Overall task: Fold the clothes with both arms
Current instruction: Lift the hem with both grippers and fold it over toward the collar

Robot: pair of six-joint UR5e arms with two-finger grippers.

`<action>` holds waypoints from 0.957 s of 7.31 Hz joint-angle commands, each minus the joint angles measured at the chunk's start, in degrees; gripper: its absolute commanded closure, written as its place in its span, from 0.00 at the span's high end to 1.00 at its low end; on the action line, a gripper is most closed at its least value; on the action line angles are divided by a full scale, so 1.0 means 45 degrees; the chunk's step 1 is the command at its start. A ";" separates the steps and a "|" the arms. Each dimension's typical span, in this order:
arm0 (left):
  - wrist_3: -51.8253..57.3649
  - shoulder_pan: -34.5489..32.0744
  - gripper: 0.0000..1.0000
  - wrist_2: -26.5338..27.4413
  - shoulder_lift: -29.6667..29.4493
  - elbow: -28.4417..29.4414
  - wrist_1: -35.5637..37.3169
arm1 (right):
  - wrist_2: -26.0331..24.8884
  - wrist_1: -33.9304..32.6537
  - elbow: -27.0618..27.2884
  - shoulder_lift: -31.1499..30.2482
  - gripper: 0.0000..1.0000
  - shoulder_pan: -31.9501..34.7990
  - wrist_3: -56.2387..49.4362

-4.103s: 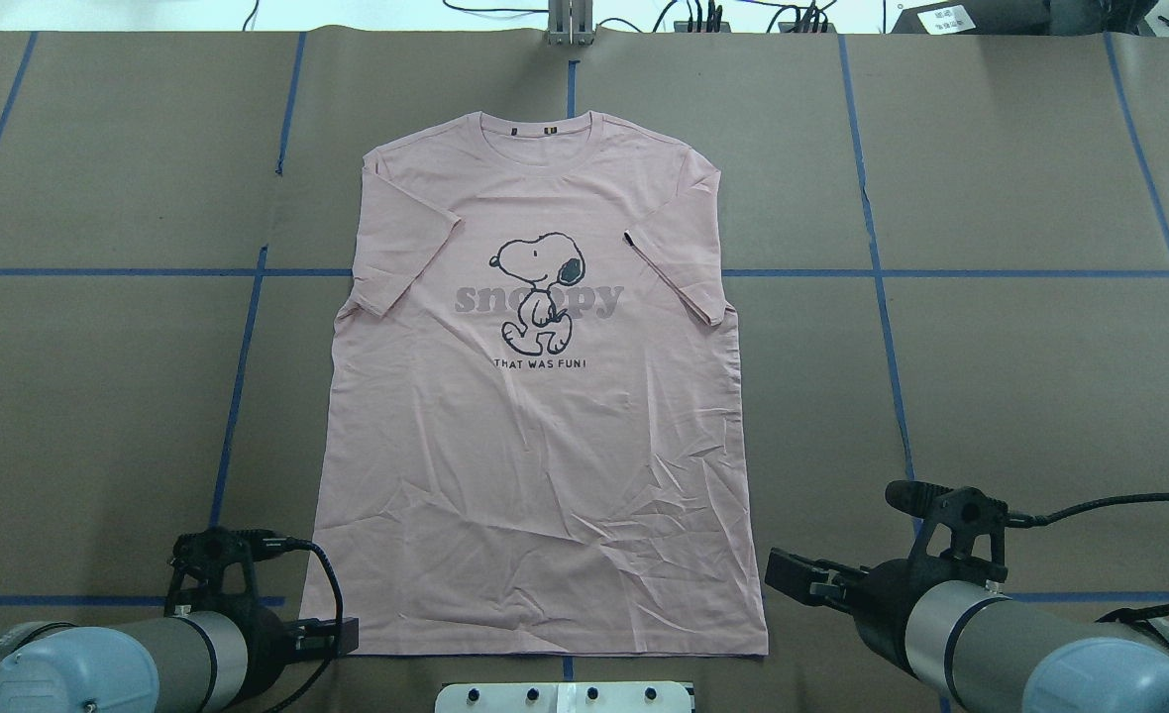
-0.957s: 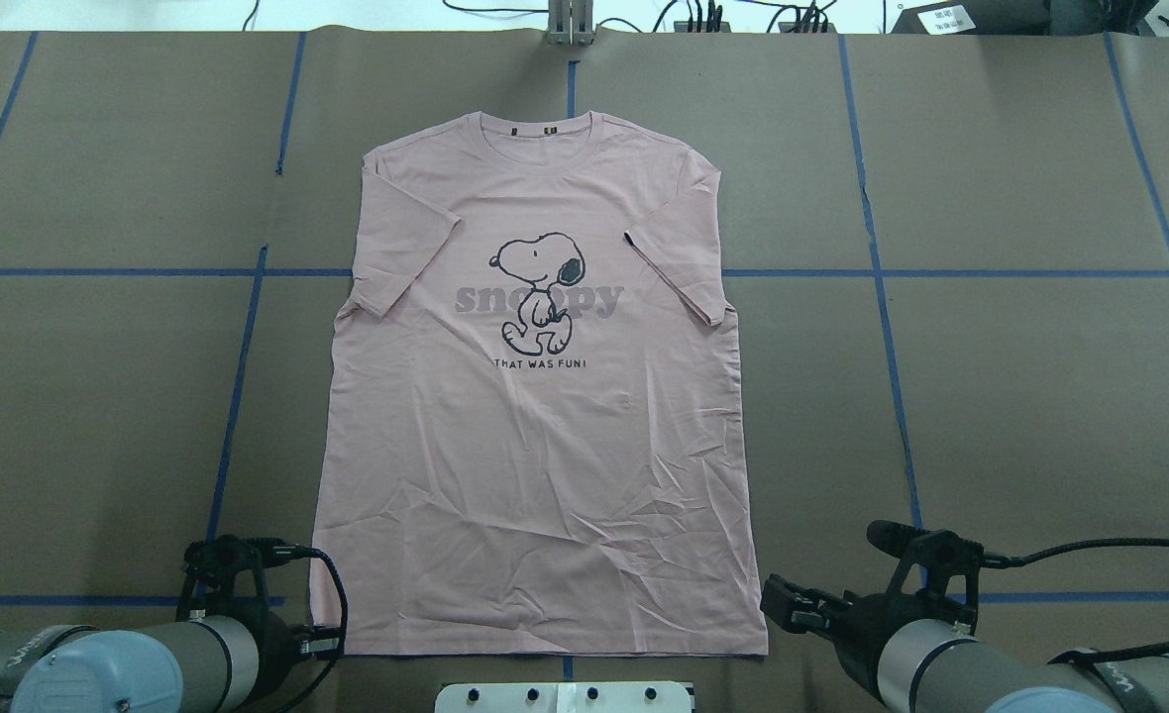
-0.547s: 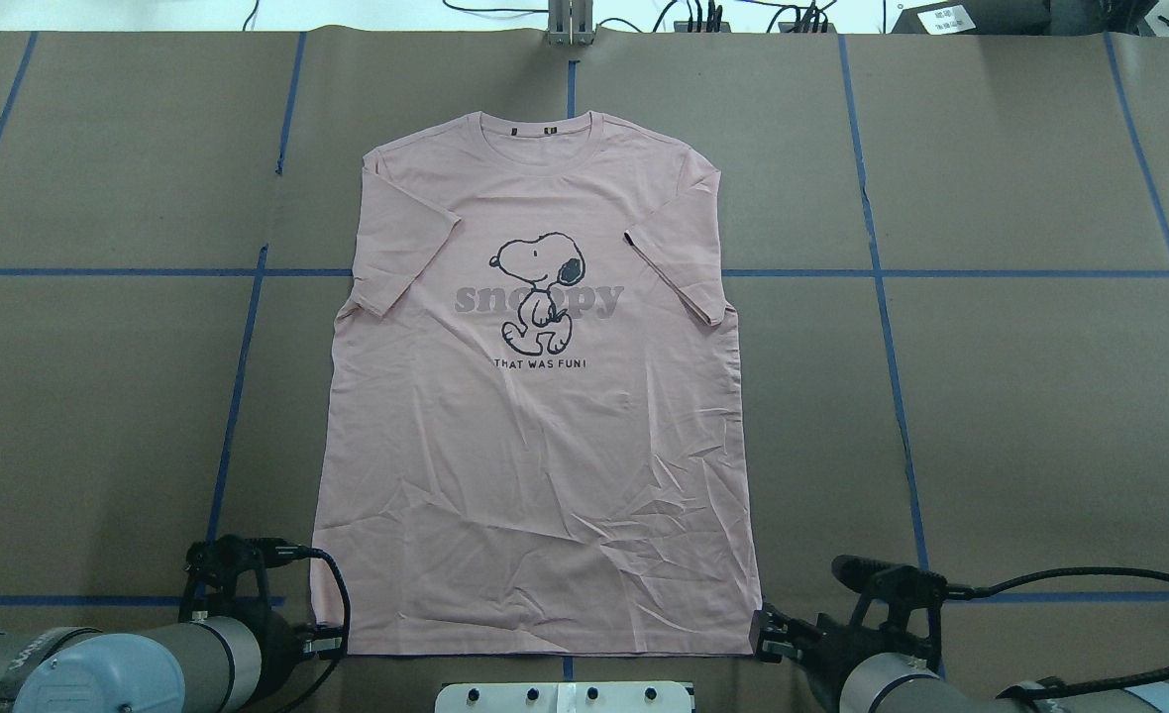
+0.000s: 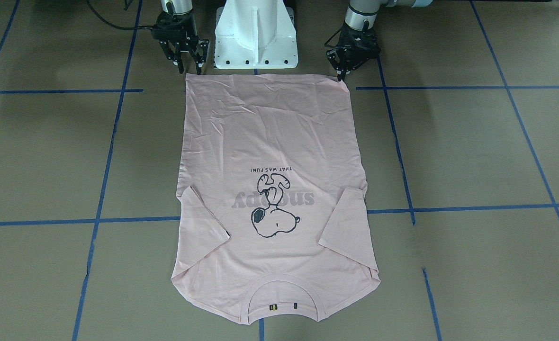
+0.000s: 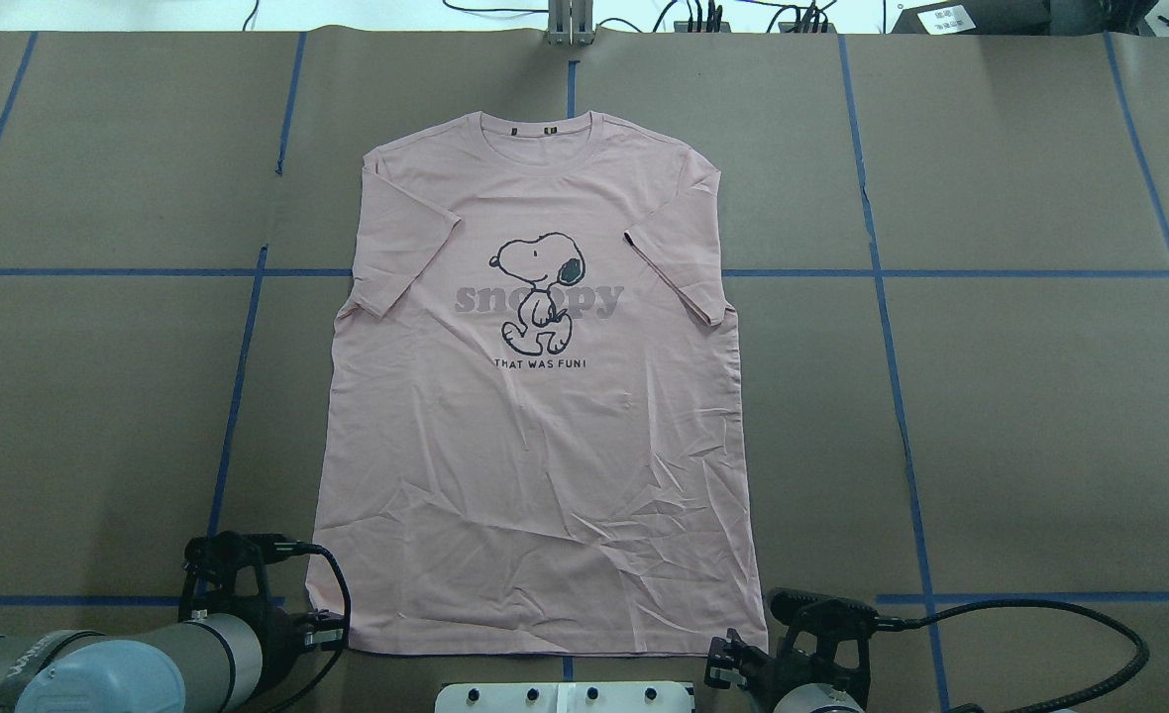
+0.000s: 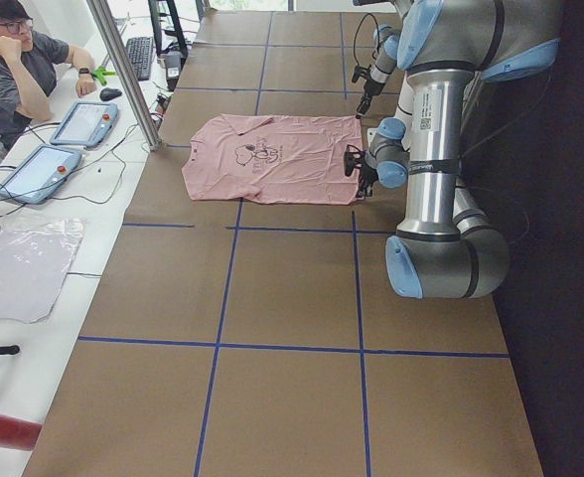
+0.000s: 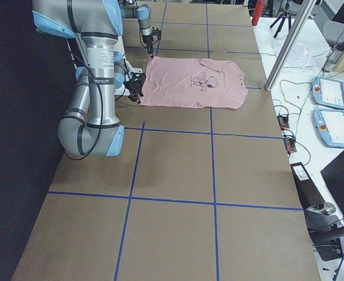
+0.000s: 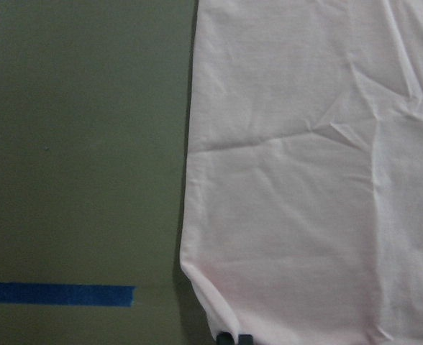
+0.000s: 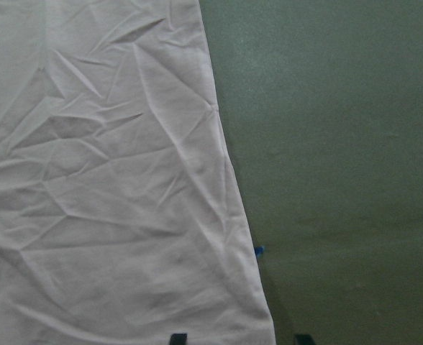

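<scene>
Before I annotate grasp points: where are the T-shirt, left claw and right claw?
T-shirt (image 5: pixel 545 475), overhead exterior, lower front.
left claw (image 4: pixel 342 76), exterior front-facing, between fingertips.
right claw (image 4: pixel 190 68), exterior front-facing, between fingertips.

My overhead camera sits behind the rig, looking forward and down; the front one faces back from across the table (image 4: pixel 473 156). Two side cameras look along it from either end, farther off. Each wrist camera hangs close over a hem corner of the T-shirt (image 5: pixel 535 446), which all views share.

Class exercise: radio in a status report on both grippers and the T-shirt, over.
Left gripper jaws pinched on hem corner. Right gripper jaws open, straddling the other hem corner. T-shirt flat, print up, unfolded. White pedestal close behind hem.
</scene>
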 commanded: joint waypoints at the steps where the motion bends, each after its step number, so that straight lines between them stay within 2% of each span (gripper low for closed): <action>1: -0.0034 0.0154 0.00 0.0250 0.0000 0.0006 0.0014 | 0.0003 -0.0027 -0.0147 -0.0026 0.56 -0.0012 0.0003; 3: -0.0054 0.0193 0.00 0.0250 0.0020 -0.0013 0.0014 | -0.0016 -0.0027 -0.0440 0.0032 0.52 -0.0012 0.0023; 4: -0.0073 0.0212 0.00 0.0250 0.0020 -0.0013 0.0014 | -0.0016 -0.0027 -0.0441 0.0052 0.43 -0.0031 0.0023; 5: -0.0093 0.0213 0.00 0.0250 0.0039 -0.0013 0.0014 | -0.0016 -0.0027 -0.0441 0.0052 0.18 -0.0032 0.0023; 6: -0.0113 0.0213 0.00 0.0250 0.0039 -0.0013 0.0014 | -0.0016 -0.0046 -0.0441 0.0052 0.00 -0.0012 0.0023; 7: -0.0113 0.0213 0.00 0.0250 0.0039 -0.0013 0.0014 | -0.0016 -0.0066 -0.0441 0.0071 0.00 -0.0012 0.0023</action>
